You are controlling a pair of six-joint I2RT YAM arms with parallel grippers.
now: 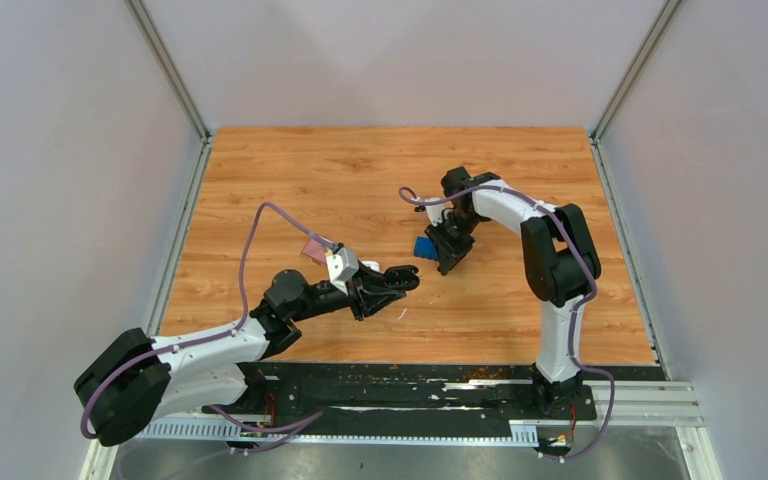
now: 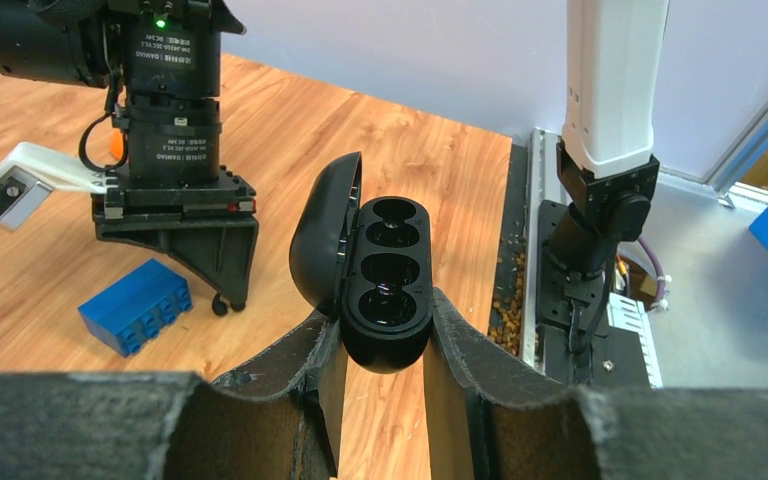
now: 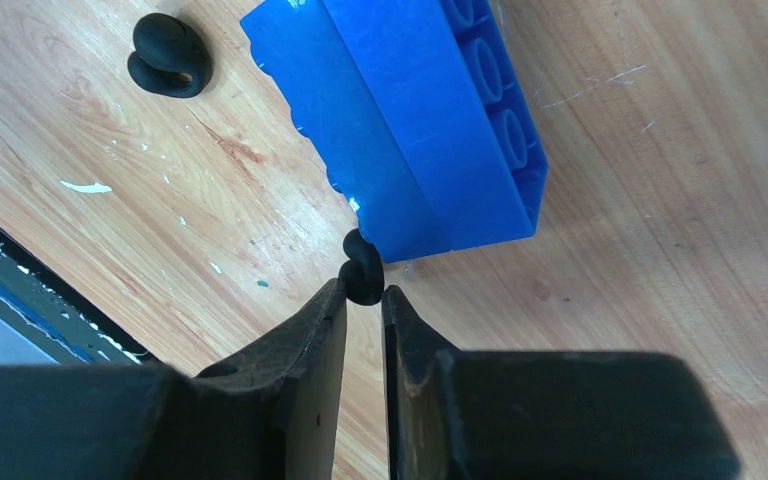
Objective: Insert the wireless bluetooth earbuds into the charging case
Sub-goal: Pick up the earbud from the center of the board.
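- Left hand clamped on the lower end of the open black charging case, which is held above the table.
- Case lid is swung out to the left, and the two round wells face the camera.
- Right hand is narrow, tips part open around a black earbud down at the table.
- That earbud touches a corner of the blue block.
- The second black earbud lies loose on the table near the block's far end, well apart from the fingers.
- White sliver lies on the wood nearby.
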